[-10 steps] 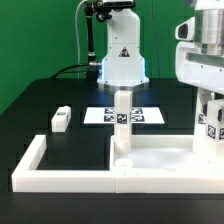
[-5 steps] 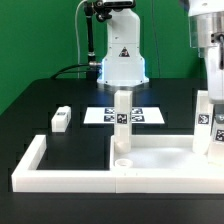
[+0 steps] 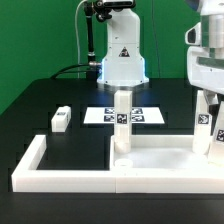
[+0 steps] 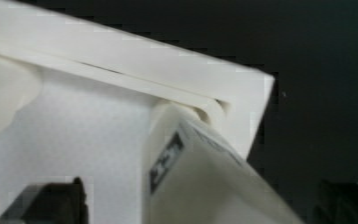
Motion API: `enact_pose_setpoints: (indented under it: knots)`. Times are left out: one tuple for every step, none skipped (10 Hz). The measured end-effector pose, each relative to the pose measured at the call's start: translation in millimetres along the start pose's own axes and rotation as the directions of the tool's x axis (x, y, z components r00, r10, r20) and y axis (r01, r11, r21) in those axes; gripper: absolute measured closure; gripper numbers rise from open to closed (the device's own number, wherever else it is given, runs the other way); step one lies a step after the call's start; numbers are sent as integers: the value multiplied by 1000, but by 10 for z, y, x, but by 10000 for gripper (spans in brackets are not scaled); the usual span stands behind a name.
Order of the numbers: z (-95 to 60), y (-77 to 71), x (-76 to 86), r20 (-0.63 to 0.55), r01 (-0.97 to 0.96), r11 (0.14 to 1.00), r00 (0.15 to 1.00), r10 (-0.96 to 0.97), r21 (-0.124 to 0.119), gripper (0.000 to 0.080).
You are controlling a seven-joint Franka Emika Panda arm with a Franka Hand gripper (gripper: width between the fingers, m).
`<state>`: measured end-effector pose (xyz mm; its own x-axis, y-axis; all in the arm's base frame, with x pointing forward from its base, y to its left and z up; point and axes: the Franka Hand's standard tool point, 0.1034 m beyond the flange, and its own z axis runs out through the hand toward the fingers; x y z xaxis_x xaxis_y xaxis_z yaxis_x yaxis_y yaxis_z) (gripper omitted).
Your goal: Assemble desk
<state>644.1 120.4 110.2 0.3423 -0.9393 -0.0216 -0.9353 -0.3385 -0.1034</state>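
Note:
The desk's white tabletop panel (image 3: 160,158) lies flat at the front right, inside the corner of the border rail. One white tagged leg (image 3: 121,122) stands upright in its far left corner hole. A second tagged leg (image 3: 203,126) stands upright at the panel's right side. My gripper (image 3: 207,100) hangs just over that leg's top. In the wrist view the leg (image 4: 202,165) rises between my dark fingertips (image 4: 55,203), with gaps on both sides; the gripper (image 4: 202,208) is open. A third leg (image 3: 60,119) lies loose on the black table at the left.
The long white U-shaped border rail (image 3: 35,160) runs along the front and left. The marker board (image 3: 140,115) lies flat behind the standing leg. The robot base (image 3: 121,60) stands at the back centre, with a green wall behind.
My gripper has opened wider and moved slightly sideways. The right leg stayed in place.

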Motion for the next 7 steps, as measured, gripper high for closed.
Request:
enact_pose_setpoints:
  knots:
    - [-3,-2,21,-2,95,995,995,-95,2,151]
    - [-3,0,35,-3,118,993,993,-118,3,151]
    - [-3,6,55,-12,248,969,969,-248,-4,150]
    - [-13,26,90,-10,462,886,886,-463,-40,150]
    - [-62,-40,126,-10,596,801,802,-598,-62,150]
    - [-55,-58,123,-19,540,840,840,-541,-51,150]
    - [-50,-51,130,-19,541,839,840,-543,-53,242]
